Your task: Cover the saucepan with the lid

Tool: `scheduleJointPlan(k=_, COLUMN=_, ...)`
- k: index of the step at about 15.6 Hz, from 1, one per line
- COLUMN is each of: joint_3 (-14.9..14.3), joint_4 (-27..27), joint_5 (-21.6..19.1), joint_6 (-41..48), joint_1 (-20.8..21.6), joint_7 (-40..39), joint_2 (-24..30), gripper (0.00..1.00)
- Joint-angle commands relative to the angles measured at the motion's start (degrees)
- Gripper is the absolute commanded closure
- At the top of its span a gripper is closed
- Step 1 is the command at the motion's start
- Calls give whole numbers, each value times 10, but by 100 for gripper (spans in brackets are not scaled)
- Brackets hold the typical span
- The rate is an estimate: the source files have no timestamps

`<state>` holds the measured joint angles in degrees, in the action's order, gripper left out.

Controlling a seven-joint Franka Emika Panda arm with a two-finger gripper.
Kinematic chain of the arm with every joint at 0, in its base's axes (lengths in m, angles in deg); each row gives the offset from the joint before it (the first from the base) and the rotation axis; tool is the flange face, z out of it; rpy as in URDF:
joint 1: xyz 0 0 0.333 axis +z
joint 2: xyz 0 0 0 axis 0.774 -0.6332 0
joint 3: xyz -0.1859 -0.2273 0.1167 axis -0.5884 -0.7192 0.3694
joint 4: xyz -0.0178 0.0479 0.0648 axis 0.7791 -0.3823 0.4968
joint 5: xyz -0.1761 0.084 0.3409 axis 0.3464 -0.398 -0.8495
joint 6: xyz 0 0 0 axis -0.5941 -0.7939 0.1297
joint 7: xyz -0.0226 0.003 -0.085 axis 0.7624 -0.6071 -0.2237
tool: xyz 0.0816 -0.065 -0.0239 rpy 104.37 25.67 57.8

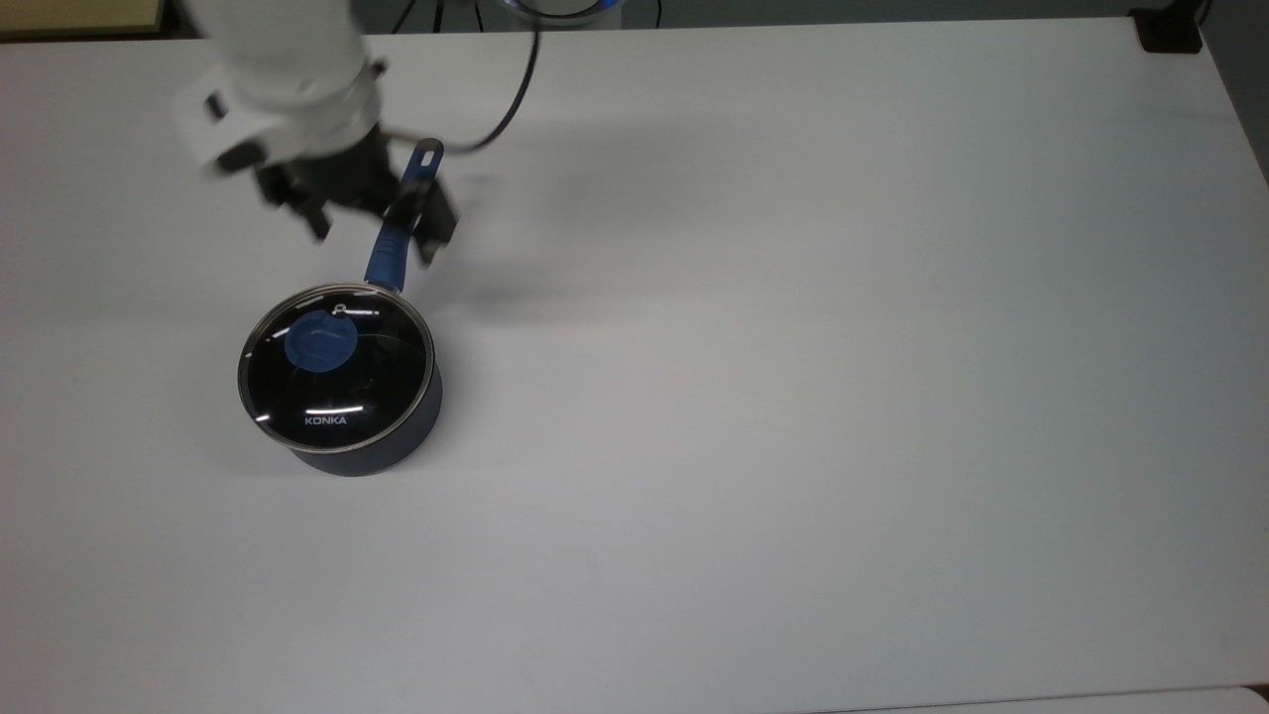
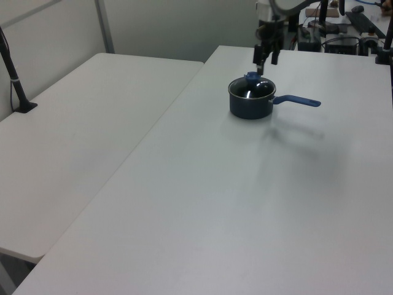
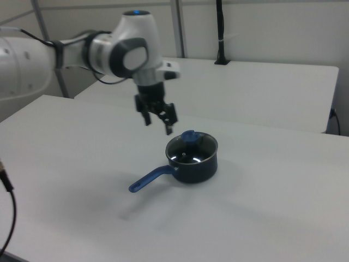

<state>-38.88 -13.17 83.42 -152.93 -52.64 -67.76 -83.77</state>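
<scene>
Sitting flat on the small round dark grey-blue saucepan [image 1: 377, 451], the round clear glass lid [image 1: 337, 369] with thin metal rim and blue knob covers its black interior. Above the long straight blue handle [image 1: 402, 215], the black two-finger gripper [image 1: 372, 226] hangs spread wide, empty, over the smooth white table [image 1: 793, 397].

Round clear glass lid [image 1: 337, 369] seated on dark grey-blue saucepan [image 1: 392, 448]; black two-finger gripper [image 1: 374, 230] spread, empty, above saucepan's blue handle.

One saucepan [image 1: 372, 451], one lid [image 1: 337, 369], two tables [image 2: 202, 203].
</scene>
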Motion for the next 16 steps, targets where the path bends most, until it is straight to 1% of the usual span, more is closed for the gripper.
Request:
scheduleJointPlan(k=1, joint_3=-3, joint_4=-107, joint_5=10, joint_6=31, joint_1=27, joint_7=-12, joint_2=127, gripper=0)
scheduleJointPlan(k=5, joint_3=4, joint_4=-119, joint_5=11, joint_6=42, joint_1=27, joint_7=-47, joint_2=158, gripper=0)
scheduleJointPlan(k=8, joint_3=4, joint_4=-116, joint_5=18, joint_6=59, joint_1=28, joint_7=-47, joint_2=168, gripper=0)
scheduleJointPlan(k=11, joint_3=3, joint_4=-114, joint_5=25, joint_6=82, joint_1=53, joint_7=-43, joint_2=169, gripper=0)
scheduleJointPlan(k=16, joint_3=3, joint_4=-111, joint_5=28, joint_6=88, joint_1=55, joint_7=-42, joint_2=168, gripper=0)
